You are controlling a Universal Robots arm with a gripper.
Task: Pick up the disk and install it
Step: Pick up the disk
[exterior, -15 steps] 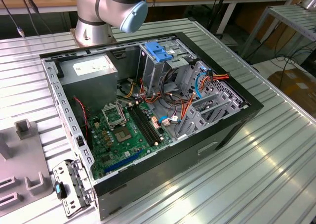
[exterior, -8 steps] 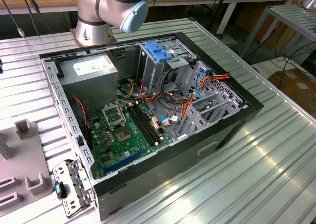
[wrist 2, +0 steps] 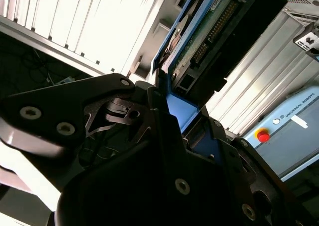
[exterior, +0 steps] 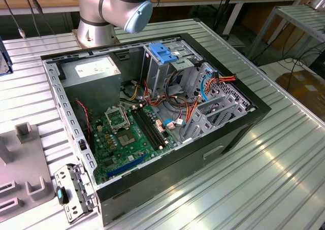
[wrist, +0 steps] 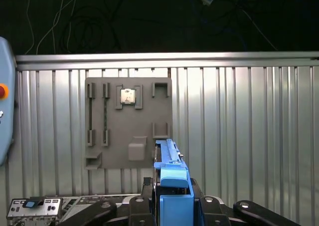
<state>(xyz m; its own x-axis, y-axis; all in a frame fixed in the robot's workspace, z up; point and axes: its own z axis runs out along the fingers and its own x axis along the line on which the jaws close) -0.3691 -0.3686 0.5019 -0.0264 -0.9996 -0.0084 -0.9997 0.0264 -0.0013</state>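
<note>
The black end effector [wrist: 173, 208] is clamped on the disk [wrist: 167, 158], a flat rectangular hard drive with blue plastic rails. It holds the drive edge-on above the ribbed metal worktop [wrist: 239, 136], near a grey fixture plate [wrist: 128, 123]. The grip sits at one end, so the drive may tilt or slip. In the open black computer case [exterior: 238, 123], loose orange cables [exterior: 192, 110] beside the blue-latched metal cage [exterior: 163, 55] could snag it. Skewed rails would likely jam.

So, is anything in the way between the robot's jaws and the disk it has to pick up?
Nothing is. The disk sits right in the gripper, with the jaws closed on its blue-railed end in both wrist views. The ribbed metal table lies beyond it.
</note>
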